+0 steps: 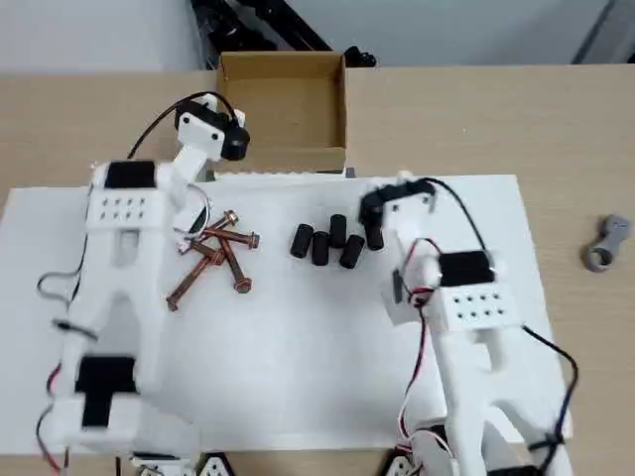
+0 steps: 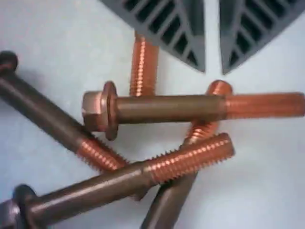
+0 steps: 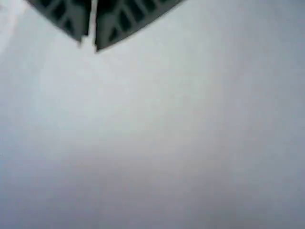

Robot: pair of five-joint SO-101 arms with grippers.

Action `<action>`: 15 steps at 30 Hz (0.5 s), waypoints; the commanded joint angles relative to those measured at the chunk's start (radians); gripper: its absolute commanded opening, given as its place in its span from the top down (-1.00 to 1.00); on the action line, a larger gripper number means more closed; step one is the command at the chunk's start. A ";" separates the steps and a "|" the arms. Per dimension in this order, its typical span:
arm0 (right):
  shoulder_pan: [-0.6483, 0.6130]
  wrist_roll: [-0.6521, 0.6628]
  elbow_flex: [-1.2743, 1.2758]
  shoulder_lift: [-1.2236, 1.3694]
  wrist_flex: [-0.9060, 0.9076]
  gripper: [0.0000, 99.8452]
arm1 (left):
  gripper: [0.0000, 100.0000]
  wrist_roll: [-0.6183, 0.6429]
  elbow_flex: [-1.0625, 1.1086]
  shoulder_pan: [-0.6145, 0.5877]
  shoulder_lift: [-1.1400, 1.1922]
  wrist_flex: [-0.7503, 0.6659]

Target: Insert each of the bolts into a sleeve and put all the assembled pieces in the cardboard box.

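The left gripper (image 2: pixel 213 71), with dark ribbed wedge fingers (image 2: pixel 176 33), stands barely ajar with a narrow slit between the tips and holds nothing. It hangs just over the heap of bolts (image 2: pixel 162 109). These are coppery, flange-headed and half threaded, and they lie crossed on the smooth white sheet (image 1: pixel 298 357), one threaded shank running beneath a finger. Farther back sits the open cardboard box (image 1: pixel 283 109). Short black cylindrical sleeves (image 1: pixel 320 248) stand clustered mid-sheet. Just beside them is the right gripper (image 3: pixel 88 43), its tips all but closed, holding nothing over bare sheet. A grey part (image 1: pixel 605 243) lies on the wooden table (image 1: pixel 575 129).
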 commanded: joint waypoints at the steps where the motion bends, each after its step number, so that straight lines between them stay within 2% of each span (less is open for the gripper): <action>1: -0.065 0.077 -0.081 0.022 -0.007 0.99 | 0.99 0.020 -0.136 -0.003 0.126 0.074; 3: -0.088 0.121 -0.091 0.031 -0.007 0.99 | 0.99 0.002 -0.173 -0.003 0.190 0.087; 7: -0.085 0.126 -0.089 0.031 -0.004 0.99 | 0.99 -0.158 -0.203 0.041 0.235 0.092; 15: 0.024 0.127 -0.084 0.031 0.015 0.99 | 0.89 -0.408 -0.205 0.192 0.195 0.109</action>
